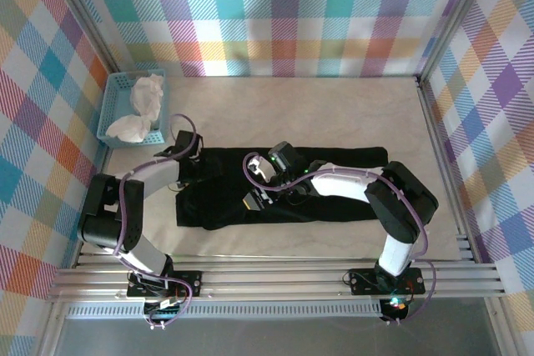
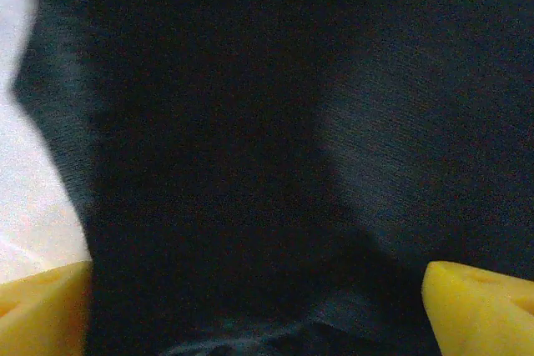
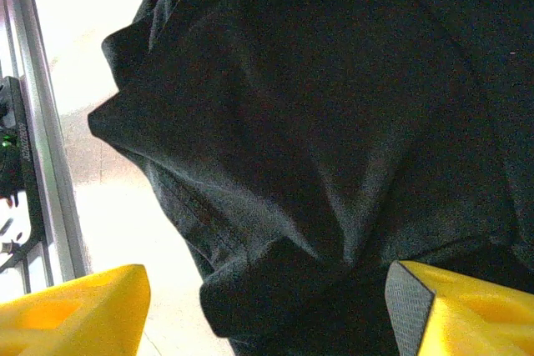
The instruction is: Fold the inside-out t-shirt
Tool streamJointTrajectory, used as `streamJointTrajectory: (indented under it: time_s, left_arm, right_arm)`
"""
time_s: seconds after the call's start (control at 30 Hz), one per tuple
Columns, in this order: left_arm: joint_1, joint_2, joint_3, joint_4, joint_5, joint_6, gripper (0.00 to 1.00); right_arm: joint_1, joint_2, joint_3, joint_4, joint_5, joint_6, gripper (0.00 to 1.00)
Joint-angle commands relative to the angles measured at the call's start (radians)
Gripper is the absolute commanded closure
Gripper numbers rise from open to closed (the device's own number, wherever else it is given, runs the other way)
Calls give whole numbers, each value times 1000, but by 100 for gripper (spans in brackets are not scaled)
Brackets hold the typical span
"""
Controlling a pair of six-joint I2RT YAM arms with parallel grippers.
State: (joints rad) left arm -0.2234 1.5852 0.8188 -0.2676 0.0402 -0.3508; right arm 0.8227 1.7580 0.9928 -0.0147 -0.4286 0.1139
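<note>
Left gripper (image 2: 259,310) and right gripper (image 3: 267,310) both gape wide above the t-shirt (image 1: 217,206), holding nothing. We fear closing here pinches 2 layers, bunching the fold.

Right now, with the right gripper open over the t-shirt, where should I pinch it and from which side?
Probably the bunched edge of the t-shirt, right between the open fingers of the right gripper. Come straight down from above: the cloth there rises in a thick ridge on the table, while the rest lies flatter.
</note>
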Motion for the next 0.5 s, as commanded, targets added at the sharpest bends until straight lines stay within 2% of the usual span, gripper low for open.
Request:
streamJointTrajectory:
  time_s: [0.0,0.1,0.3,0.37,0.47]
  left_arm:
    - [-83,-7,-53,30,194,-24,6]
    - [-94,8,-68,50,210,-26,16]
    - [-105,25,-86,124,257,-30,54]
    - [-105,26,-85,141,285,-24,70]
    - [-105,14,-71,121,247,-16,97]
  right_arm:
    - [-8,-21,4,25,-19,9,25]
    - [-9,-16,5,29,-15,13,25]
    - [-16,-37,6,2,11,2,26]
    - [-19,-44,2,-2,21,3,26]
    - [-23,-50,0,-12,34,3,26]
